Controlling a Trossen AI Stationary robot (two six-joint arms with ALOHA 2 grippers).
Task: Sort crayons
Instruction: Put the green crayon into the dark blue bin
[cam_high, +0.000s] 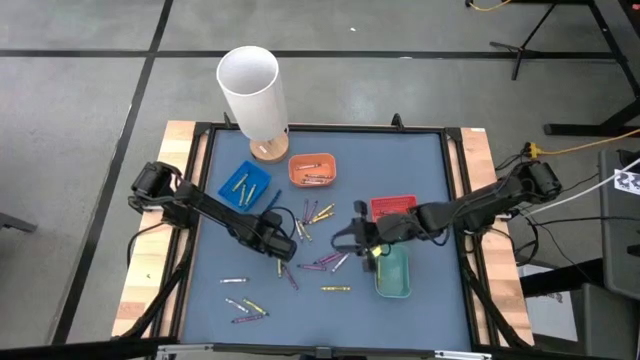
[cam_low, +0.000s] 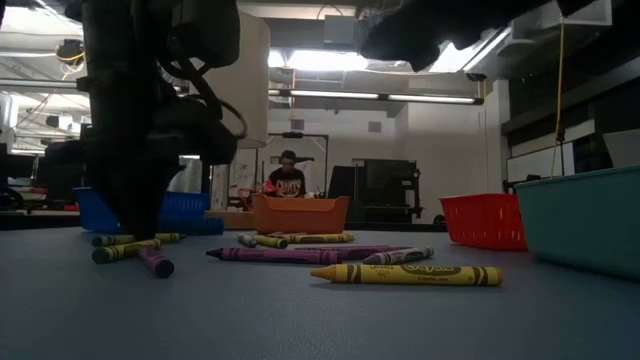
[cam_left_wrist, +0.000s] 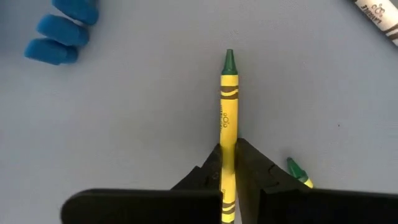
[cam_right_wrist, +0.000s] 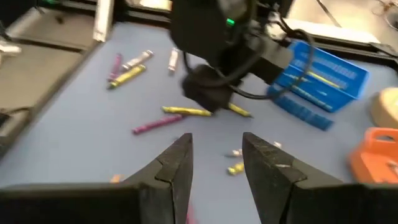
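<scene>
We note the left gripper (cam_high: 283, 247) low over the table's middle, nearer its left edge, fingers pinched on a yellow crayon (cam_left_wrist: 227, 118) whose long axis runs straight out ahead between them, green tip forward. The right gripper (cam_high: 352, 238) hangs close by toward the green tray (cam_high: 393, 275), fingers apart and empty, so we judge the left arm carries this one. Only the left wrist view shows the pinch; the high view shows the other crayons (cam_high: 322, 262) scattered around mid-table.

Both arms were black and jointed, trailing looped black cables; the left pincer (cam_high: 278, 243) and right pincer (cam_right_wrist: 216, 163) had wedge-shaped fingers.
</scene>
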